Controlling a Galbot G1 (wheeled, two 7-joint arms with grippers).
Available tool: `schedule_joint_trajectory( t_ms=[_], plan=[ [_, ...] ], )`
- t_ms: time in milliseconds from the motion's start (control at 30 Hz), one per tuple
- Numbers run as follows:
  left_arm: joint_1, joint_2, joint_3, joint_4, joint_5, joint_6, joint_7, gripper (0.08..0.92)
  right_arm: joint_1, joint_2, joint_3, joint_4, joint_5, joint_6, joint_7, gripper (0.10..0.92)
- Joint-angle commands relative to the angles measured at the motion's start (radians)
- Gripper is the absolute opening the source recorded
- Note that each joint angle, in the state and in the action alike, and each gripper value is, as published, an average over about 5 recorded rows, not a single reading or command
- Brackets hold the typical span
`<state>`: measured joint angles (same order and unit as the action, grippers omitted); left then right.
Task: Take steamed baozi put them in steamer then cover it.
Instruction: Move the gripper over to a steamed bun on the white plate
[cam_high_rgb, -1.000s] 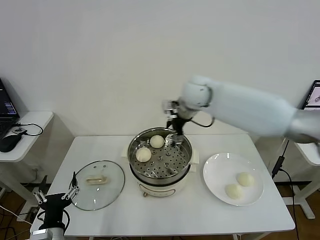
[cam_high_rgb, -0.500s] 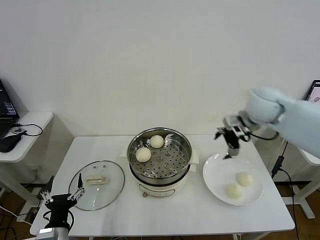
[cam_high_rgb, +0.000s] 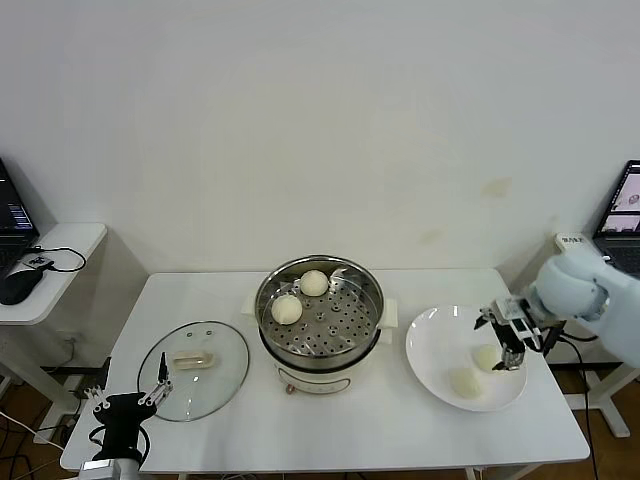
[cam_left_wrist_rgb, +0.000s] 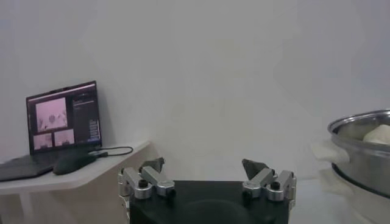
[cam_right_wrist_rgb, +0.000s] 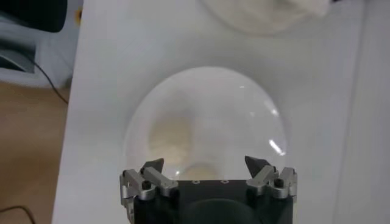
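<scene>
Two steamed baozi (cam_high_rgb: 301, 297) sit in the steamer (cam_high_rgb: 320, 315) on its perforated tray, toward the far-left part, close together; two more (cam_high_rgb: 477, 370) wait on the white plate (cam_high_rgb: 430, 350) to the steamer's right, one nearer the table's front edge, one behind it. Steamer stands mid-table on its cream base, uncovered. Glass lid (cam_high_rgb: 195, 368) lies flat on the table to the steamer's left, well apart from it. Right gripper (cam_high_rgb: 508, 345) has swung from over the steamer's far rim a second ago, across to the plate, and now hangs just over the rear bun, jaws spread wide and empty; the right wrist view shows a bun (cam_right_wrist_rgb: 172, 137) on the plate (cam_right_wrist_rgb: 244, 103) below the open fingers. Reading: second drop-off is finished, third pick is starting, so the job stands about half done on buns, with the lid untouched. Left gripper (cam_high_rgb: 127, 403) is held well up at the table's near-left corner, just beside the lid's edge, jaws open, holding nothing; it has barely shifted over the same second. Next move likely a straight descent onto the rear bun; a soft grip seems wise
</scene>
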<state>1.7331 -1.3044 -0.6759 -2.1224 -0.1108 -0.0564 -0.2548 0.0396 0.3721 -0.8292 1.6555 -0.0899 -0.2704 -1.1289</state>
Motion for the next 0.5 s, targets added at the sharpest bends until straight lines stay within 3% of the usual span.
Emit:
schedule_joint_trajectory(
  t_ms=[33,500],
  plan=[
    [0.004,-0.002,0.0,0.004,0.003,0.0,0.0,0.823,-0.276,-0.002,0.182,-0.019,-0.092,0.017,0.031,0.823],
    [0.002,-0.002,-0.012,0.015,-0.005,-0.001,-0.001,0.823,-0.312,0.109,0.19,-0.125,-0.119,0.022,0.072,0.823]
  ],
)
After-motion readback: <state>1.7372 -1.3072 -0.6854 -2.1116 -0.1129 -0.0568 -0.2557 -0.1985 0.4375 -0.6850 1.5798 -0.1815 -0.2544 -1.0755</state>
